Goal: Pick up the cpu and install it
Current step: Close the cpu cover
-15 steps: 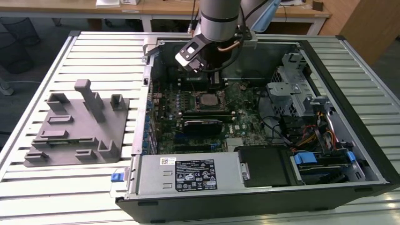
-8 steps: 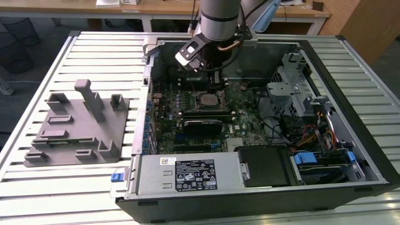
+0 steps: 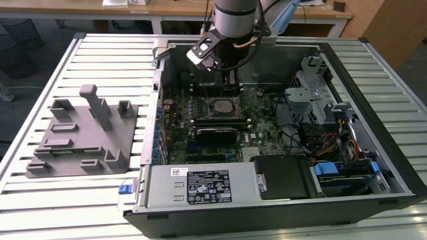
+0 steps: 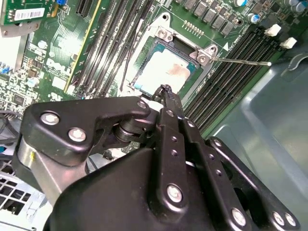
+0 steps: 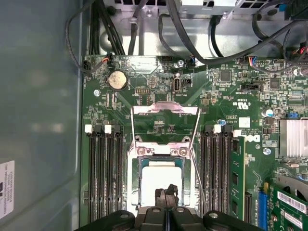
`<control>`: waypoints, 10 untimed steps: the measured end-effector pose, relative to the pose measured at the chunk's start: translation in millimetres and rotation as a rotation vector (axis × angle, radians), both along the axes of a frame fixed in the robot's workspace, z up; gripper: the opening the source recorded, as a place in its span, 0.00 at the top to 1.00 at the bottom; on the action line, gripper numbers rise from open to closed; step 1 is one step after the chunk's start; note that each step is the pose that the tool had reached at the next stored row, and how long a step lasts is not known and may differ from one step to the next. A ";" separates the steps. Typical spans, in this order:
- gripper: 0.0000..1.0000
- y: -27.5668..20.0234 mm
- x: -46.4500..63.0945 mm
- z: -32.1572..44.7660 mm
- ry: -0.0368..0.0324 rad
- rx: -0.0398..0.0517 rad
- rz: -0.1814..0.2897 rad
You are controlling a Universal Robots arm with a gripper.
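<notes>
1. At the exterior view's left, a grey pegged tray [image 3: 83, 142] lies beside the open computer case [image 3: 267, 222].
2. Upper centre, the arm [image 3: 233, 20] reaches into the case; in both wrist views its gripper [image 5: 167, 193] has its fingers pressed together, holding nothing.
3. Just beneath, the cpu [image 5: 161, 180] lies in its socket [image 5: 139, 153]: small, flat, square, pale silver.
4. I'd judge it light, stiff and delicate; best held by opposite edges.

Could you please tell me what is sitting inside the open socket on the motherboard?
The cpu lies flat in the socket, pale top up, with the load plate swung open. The shut claw covers part of its edge; whatever lies under the chip is hidden.
</notes>
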State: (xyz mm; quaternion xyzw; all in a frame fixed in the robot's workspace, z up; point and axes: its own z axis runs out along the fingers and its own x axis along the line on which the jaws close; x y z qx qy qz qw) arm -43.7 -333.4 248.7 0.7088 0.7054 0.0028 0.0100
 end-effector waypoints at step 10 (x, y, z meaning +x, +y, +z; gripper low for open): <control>0.89 0.0 0.0 4.6 0.0000 0.0002 0.000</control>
